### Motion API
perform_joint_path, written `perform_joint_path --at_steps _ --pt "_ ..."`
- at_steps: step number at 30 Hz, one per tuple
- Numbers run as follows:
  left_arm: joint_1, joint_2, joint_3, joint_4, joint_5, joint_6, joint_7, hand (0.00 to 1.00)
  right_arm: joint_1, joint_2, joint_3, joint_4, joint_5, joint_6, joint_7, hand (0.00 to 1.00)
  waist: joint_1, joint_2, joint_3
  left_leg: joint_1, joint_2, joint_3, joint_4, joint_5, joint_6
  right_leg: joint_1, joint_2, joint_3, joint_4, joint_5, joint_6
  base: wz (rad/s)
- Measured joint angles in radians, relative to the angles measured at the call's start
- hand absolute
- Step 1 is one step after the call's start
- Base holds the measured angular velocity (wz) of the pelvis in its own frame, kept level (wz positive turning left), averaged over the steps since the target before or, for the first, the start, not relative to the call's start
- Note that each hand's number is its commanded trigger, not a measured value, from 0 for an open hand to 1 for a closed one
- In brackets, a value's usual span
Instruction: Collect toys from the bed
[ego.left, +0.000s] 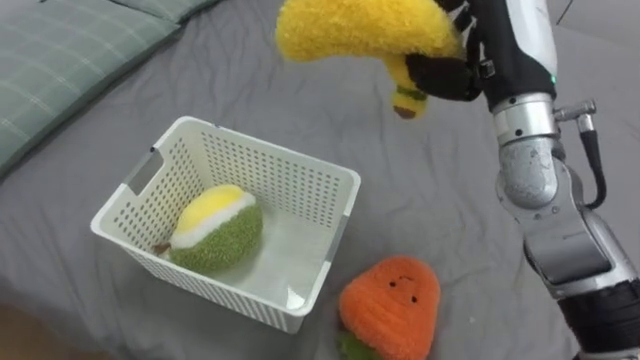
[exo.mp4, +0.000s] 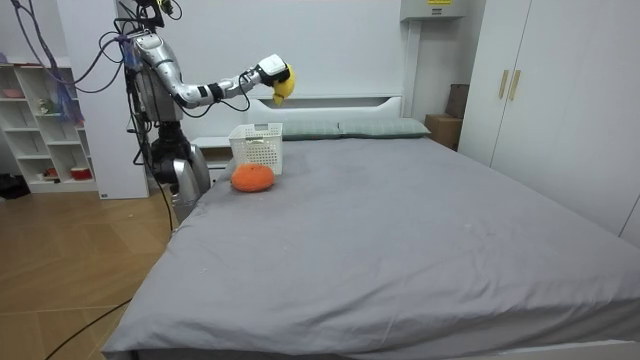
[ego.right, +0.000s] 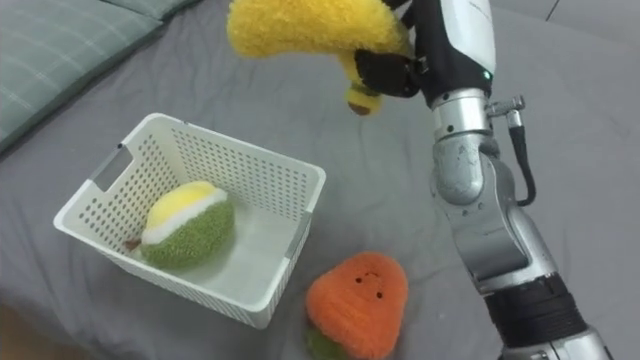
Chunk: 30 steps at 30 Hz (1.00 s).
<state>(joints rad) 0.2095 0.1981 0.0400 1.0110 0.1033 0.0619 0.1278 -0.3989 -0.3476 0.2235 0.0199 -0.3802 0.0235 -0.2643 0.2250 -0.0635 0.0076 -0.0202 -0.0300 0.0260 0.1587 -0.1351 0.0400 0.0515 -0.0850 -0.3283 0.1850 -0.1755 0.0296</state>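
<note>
Starting at the right hand, in the upper right of the frame, its dark fingers are seen curled tight round a yellow plush banana, which is held up clear of the grey bed. The carrying step is judged to be in hand. The white basket stands lower and to the left of the held toy, and a green-and-yellow plush is already inside. Next, the banana needs to be brought down-left over the basket's opening and released. An orange plush is left on the sheet just beside the basket's lower right corner.
</note>
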Motion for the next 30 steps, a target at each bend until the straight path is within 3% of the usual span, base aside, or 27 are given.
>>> perform_joint_path --at_steps 4,5,7,8,13,17,30 --pt "-0.026 -0.01 0.001 0.0 0.001 0.001 0.0 0.0 0.0 0.02 0.037 -0.011 -0.023 0.001 0.03 1.0 0.005 0.001 0.0006 0.008 0.0 0.0 -0.009 0.0 0.0 0.006 0.0 0.0 0.0 0.0 0.0 0.0" --pt "-0.031 -0.013 0.0 -0.001 0.007 0.001 0.0 0.0 0.0 0.023 0.063 -0.031 -0.061 0.012 0.052 0.92 0.005 0.001 0.0006 0.006 0.0 0.0 -0.009 0.0 0.0 0.004 0.0 -0.001 0.0 0.0 0.0 0.0" --pt "-0.04 -0.016 -0.003 -0.002 0.01 0.004 0.0 0.0 0.0 0.033 0.102 -0.051 -0.109 0.023 0.08 0.15 0.007 0.0 0.0001 0.006 0.0 0.0 -0.01 0.0 0.0 0.004 0.001 0.0 0.0 0.0 0.0 0.0" --pt "-0.043 -0.018 -0.003 -0.001 0.013 0.004 0.0 0.0 0.0 0.038 0.127 -0.058 -0.14 0.026 0.101 0.0 0.012 -0.001 -0.0003 0.006 0.0 -0.001 -0.01 0.0 0.0 0.004 0.001 0.0 0.0 0.0 0.0 0.0" --pt "-0.061 -0.019 -0.003 -0.001 0.042 0.004 0.015 0.0 0.0 0.053 0.213 -0.081 -0.167 0.061 0.181 0.0 0.041 -0.016 -0.0012 0.005 -0.001 -0.005 -0.008 0.0 0.0 0.004 0.001 0.001 0.0 0.0 0.0 0.01" --pt "-0.061 -0.019 -0.003 0.0 0.044 0.005 0.018 0.0 0.0 0.071 0.226 -0.082 -0.167 0.067 0.224 0.0 0.061 -0.033 -0.0019 0.003 -0.002 -0.012 -0.006 0.0 0.0 0.006 0.001 -0.002 -0.001 0.002 0.001 0.04" --pt "-0.061 -0.022 -0.004 0.001 0.044 0.006 0.019 0.0 0.0 0.084 0.227 -0.082 -0.167 0.066 0.292 0.0 0.056 -0.031 0.0013 0.02 -0.002 -0.011 -0.006 0.0 0.0 0.021 0.002 0.003 -0.001 0.004 0.001 0.0"
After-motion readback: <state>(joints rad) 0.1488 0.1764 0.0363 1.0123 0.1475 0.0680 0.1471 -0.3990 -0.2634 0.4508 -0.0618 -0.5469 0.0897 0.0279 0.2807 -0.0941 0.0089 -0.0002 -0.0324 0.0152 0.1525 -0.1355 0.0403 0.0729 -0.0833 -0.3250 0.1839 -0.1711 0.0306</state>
